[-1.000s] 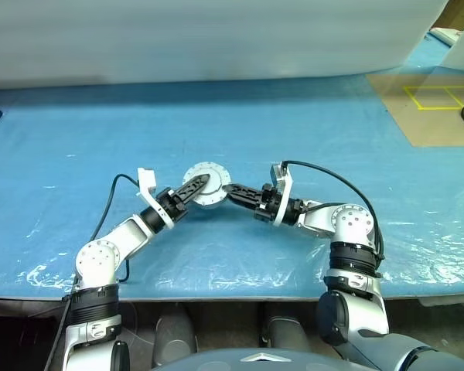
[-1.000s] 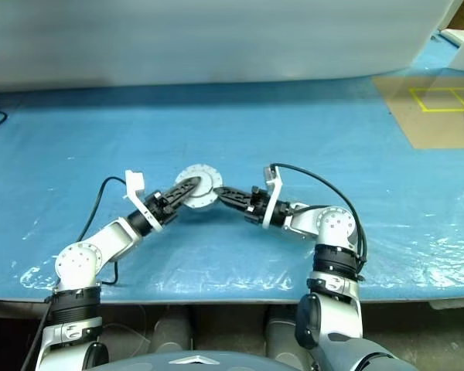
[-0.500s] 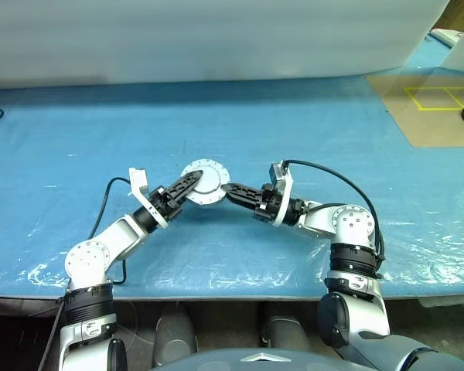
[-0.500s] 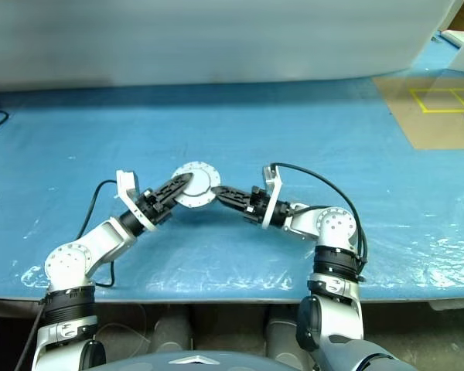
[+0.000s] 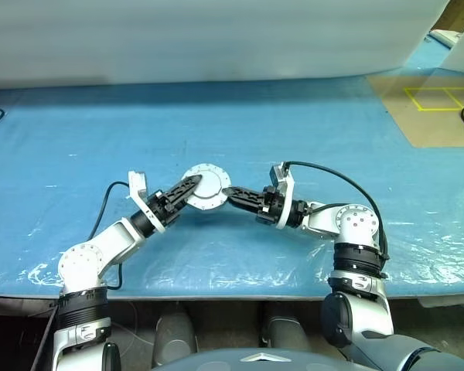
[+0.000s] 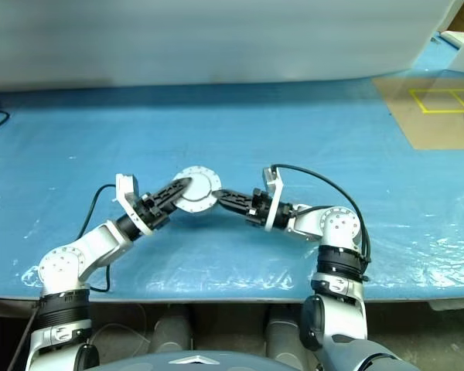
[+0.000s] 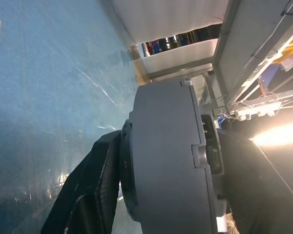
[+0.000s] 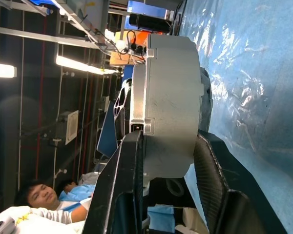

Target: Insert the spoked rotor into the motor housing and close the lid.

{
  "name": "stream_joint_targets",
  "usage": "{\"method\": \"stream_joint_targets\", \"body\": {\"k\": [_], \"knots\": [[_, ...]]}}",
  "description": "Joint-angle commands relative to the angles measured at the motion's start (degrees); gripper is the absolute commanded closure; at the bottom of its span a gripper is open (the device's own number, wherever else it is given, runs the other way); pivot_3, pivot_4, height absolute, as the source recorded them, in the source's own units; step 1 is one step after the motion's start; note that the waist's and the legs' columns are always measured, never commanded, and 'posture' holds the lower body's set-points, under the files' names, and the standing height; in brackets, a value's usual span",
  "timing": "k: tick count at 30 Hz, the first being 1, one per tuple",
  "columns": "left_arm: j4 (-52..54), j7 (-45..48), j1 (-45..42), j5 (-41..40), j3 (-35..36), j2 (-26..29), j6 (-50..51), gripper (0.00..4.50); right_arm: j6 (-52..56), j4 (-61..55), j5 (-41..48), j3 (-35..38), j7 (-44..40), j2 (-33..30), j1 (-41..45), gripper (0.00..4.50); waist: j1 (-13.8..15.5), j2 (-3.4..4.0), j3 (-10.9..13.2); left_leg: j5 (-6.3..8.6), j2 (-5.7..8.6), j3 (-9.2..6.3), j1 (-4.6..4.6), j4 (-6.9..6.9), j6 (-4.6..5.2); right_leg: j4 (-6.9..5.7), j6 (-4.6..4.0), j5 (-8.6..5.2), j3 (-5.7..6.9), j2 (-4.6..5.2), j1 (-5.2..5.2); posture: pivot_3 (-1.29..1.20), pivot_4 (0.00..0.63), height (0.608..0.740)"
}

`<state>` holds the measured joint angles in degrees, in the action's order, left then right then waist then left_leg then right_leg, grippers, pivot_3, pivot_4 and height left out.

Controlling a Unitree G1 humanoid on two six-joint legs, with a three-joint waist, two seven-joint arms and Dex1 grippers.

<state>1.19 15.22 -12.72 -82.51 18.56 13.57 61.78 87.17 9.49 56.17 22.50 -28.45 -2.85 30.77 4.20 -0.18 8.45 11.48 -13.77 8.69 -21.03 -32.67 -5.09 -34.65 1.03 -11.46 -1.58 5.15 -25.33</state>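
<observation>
Above the middle of the blue plastic sheet [image 5: 309, 131], we see the motor housing [image 5: 204, 188] held up in the air between our two grippers, its flat silver face with a ring of small bolts turned up toward the head camera. From the wrists it reads as a thick grey drum seen edge-on [image 8: 172, 105], a thinner rimmed part stacked flush against one side of it; we cannot tell from these views whether that part is the lid, nor whether the spoked rotor sits inside.

Our left gripper [image 5: 184, 192] comes in from the left, its black fingers [image 7: 90, 187] clamped across the thickness of the housing, one on each flat face. Our right gripper [image 5: 233, 193] reaches from the right, pointing toward the left one; its two fingers [image 8: 132, 180] straddle the drum's edge, one against each face, so it too has hold of the housing.

Farther out, a white foam wall [image 5: 216, 39] closes off the far side of the table. A brown board with yellow taped squares [image 5: 429, 104] lies at the far right.
</observation>
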Motion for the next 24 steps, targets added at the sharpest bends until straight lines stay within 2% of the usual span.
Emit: {"method": "stream_joint_targets", "body": {"k": [1,4,8,13,20,24], "knots": [[0.9,1.2,-0.2,-0.1,-3.3,-0.4,2.3,1.87,-1.7,-1.1,1.5,-0.3,0.2,1.1,1.7,2.10,0.0,0.00,0.0,0.00,0.00,0.00,-0.01,-0.02,0.00,0.00,0.00,0.00,0.00,0.00,0.00,0.00,0.150,0.740],[-0.2,0.5,-1.3,-0.8,-0.6,-3.0,-2.1,1.87,-3.6,0.3,1.6,1.5,1.3,1.9,2.6,1.20,0.0,0.00,0.0,0.00,0.00,0.00,0.00,-0.04,0.00,-0.03,0.00,0.00,0.00,0.00,0.00,0.00,0.150,0.740],[-1.1,-1.2,-3.4,0.2,3.7,-6.8,-10.5,1.87,-5.3,2.0,4.1,5.6,2.9,2.9,4.3,1.20,-0.1,-0.04,0.0,0.00,-0.01,0.00,-0.01,-0.12,0.00,-0.04,-0.16,-0.09,-0.02,0.01,0.01,0.00,0.150,0.740],[-2.7,-3.0,-5.3,5.6,6.0,-8.9,-20.1,1.87,-6.3,2.5,4.8,5.9,3.9,2.5,4.5,1.20,-0.2,-0.04,0.0,0.00,-0.02,-0.01,0.00,-0.13,0.01,-0.05,-0.11,-0.06,-0.01,0.01,0.05,0.00,0.150,0.740],[-8.1,-4.4,-8.9,18.9,8.2,-10.0,-36.4,1.87,-7.5,2.5,6.2,5.6,3.6,2.0,5.0,1.20,-0.1,-0.17,0.1,0.00,-0.02,-0.06,-0.06,-0.09,0.01,-0.01,0.02,0.02,0.04,0.00,0.05,0.00,0.150,0.740],[-13.6,-5.7,-10.4,25.7,9.0,-9.3,-42.4,1.87,-8.2,2.3,6.9,5.0,3.4,1.6,5.0,1.20,-0.1,-0.26,0.1,0.00,-0.01,-0.08,-0.07,-0.12,0.01,-0.02,0.04,0.02,0.05,0.01,0.07,0.00,0.150,0.740]]}}
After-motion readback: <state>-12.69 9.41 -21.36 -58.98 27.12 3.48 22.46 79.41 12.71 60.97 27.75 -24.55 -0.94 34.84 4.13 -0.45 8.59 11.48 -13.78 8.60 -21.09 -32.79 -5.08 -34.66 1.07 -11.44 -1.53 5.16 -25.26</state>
